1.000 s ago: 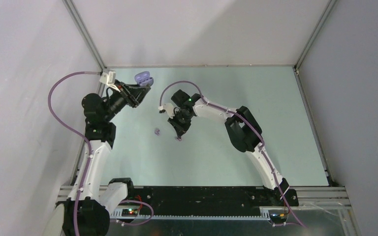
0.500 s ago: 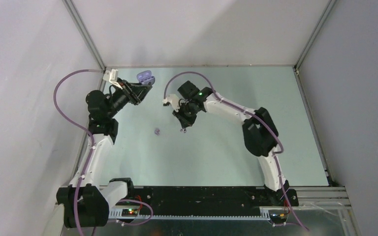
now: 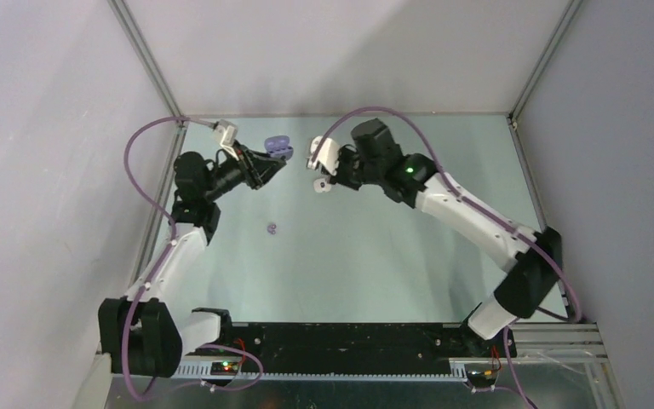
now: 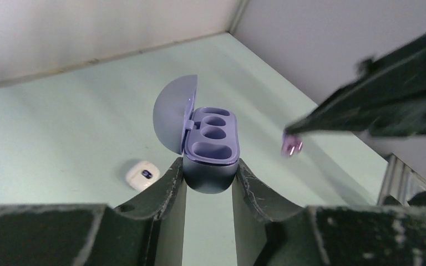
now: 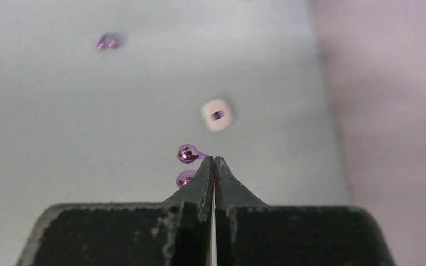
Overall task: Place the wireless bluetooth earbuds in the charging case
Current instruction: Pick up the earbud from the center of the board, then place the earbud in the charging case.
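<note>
Both arms have moved since one second ago. Your right gripper (image 5: 213,160) has left the middle of the table (image 3: 375,264) and gone toward the far side. Now it hangs in the air just to the right of the charging case (image 4: 211,145). Its jaws were a little apart before. Now they are pressed together and pinch a purple earbud (image 5: 187,154) at the very tips. In the left wrist view this earbud is close beside the case, near the level of its open top, and does not touch it.

Your left gripper (image 4: 209,166) has carried the case a little to the right, toward the right gripper. It keeps the same grip: its two fingers (image 4: 166,188) clamp the lower body of the case from both sides. The case is lifted above the table, its lid (image 4: 173,113) stands open toward the far side, and its pockets face up.

The second purple earbud (image 3: 272,227) has not moved. It lies on the table nearer to the arm bases than the case. A small white object (image 4: 142,173) lies on the table under the case, a little to its right. You cannot tell whether it is an earbud or another case.
</note>
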You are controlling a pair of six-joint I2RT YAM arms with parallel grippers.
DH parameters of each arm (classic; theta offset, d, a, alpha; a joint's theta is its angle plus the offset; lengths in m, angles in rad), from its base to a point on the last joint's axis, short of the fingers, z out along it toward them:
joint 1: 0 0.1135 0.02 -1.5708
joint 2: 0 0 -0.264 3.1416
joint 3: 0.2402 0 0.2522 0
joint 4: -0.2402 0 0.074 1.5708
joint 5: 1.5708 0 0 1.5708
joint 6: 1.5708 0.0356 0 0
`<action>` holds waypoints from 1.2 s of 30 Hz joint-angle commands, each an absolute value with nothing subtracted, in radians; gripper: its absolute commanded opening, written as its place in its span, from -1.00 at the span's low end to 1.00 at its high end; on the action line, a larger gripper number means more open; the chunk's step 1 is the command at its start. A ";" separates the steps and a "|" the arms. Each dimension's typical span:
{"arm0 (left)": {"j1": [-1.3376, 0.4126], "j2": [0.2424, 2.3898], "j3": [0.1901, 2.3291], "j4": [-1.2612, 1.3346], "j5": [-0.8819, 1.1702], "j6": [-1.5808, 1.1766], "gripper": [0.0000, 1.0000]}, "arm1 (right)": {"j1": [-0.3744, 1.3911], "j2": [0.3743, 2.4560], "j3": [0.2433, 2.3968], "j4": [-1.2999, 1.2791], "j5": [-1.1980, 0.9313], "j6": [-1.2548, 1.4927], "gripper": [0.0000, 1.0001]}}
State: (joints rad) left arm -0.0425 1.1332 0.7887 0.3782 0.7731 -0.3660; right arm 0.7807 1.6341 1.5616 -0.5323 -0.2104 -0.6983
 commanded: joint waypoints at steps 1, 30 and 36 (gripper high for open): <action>-0.114 1.164 0.834 0.421 0.807 -0.304 -1.00 | 0.776 1.479 1.562 -0.296 -0.150 -0.811 -1.00; -0.264 1.271 0.993 0.617 0.938 -0.505 -1.00 | 0.838 1.356 1.385 0.139 -0.104 -0.913 -1.00; -0.264 1.265 0.993 0.645 0.947 -0.521 -1.00 | 0.849 1.352 1.362 0.158 -0.112 -0.934 -1.00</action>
